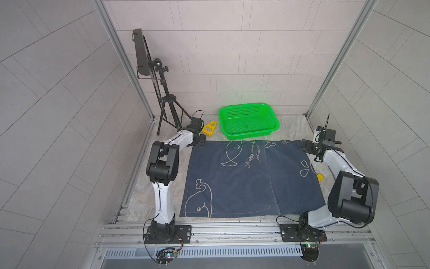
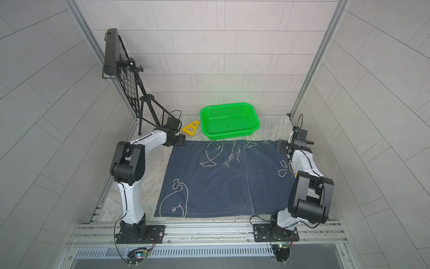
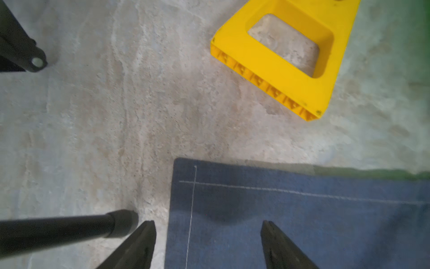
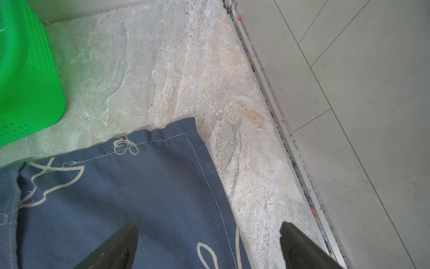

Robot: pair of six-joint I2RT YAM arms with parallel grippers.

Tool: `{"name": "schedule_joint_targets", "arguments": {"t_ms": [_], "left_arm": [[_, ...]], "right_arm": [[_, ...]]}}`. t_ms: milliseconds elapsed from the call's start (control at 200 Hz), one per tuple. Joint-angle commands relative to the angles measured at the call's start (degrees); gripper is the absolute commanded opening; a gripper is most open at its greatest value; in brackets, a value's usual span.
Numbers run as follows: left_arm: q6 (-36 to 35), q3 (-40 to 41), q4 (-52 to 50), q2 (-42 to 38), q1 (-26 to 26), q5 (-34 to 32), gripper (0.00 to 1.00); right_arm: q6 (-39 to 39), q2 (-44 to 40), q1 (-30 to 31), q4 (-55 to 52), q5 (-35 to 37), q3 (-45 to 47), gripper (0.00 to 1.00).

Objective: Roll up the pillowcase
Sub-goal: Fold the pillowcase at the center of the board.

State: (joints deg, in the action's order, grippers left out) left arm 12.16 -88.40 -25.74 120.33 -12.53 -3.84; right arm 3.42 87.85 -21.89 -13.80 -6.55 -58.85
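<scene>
The navy pillowcase [image 1: 244,186] [image 2: 221,186] with white whale drawings lies spread flat on the stone table. My left gripper [image 1: 200,142] [image 2: 180,142] is low at its far left corner. In the left wrist view this gripper [image 3: 207,223] is open, one finger over bare table and one over the cloth [image 3: 302,228], straddling the side edge. My right gripper [image 1: 307,145] [image 2: 281,146] is at the far right corner. In the right wrist view it [image 4: 208,225] stands open across the cloth's [image 4: 139,186] stitched side edge, holding nothing.
A green basket [image 1: 249,121] stands just behind the cloth's far edge. A yellow triangular block [image 1: 209,128] [image 3: 279,60] lies near the left gripper. A tripod [image 1: 167,109] with a black panel stands at the far left, one foot [image 3: 123,223] beside my left finger. A small yellow piece [image 1: 320,177] lies by the cloth's right edge.
</scene>
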Motion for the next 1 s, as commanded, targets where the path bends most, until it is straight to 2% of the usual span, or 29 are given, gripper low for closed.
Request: {"name": "schedule_joint_targets", "arguments": {"t_ms": [0,380,470,570,996], "left_arm": [[2.98,-4.38,-6.99,2.98,-0.54,-5.49,0.78],[3.65,-9.69,-7.37,9.82,-0.78,-4.58,0.77],[3.62,-10.57,-7.76,11.26,-0.71,-4.08,0.74],[3.91,-11.77,-8.59,11.95,-0.63,-2.41,0.67],[4.12,-10.53,-8.71,13.04,-0.19,2.41,0.26]], "right_arm": [[-1.26,3.38,-0.61,-4.90,-0.41,-3.13,0.98],[-1.01,14.59,-0.70,-8.38,-2.42,-12.82,0.95],[-1.61,16.21,-0.70,-9.26,-2.21,-14.69,0.94],[-2.07,17.72,-0.70,-9.95,-1.41,-16.54,0.94],[-3.67,24.29,-0.79,-12.02,0.34,-22.89,0.92]]}}
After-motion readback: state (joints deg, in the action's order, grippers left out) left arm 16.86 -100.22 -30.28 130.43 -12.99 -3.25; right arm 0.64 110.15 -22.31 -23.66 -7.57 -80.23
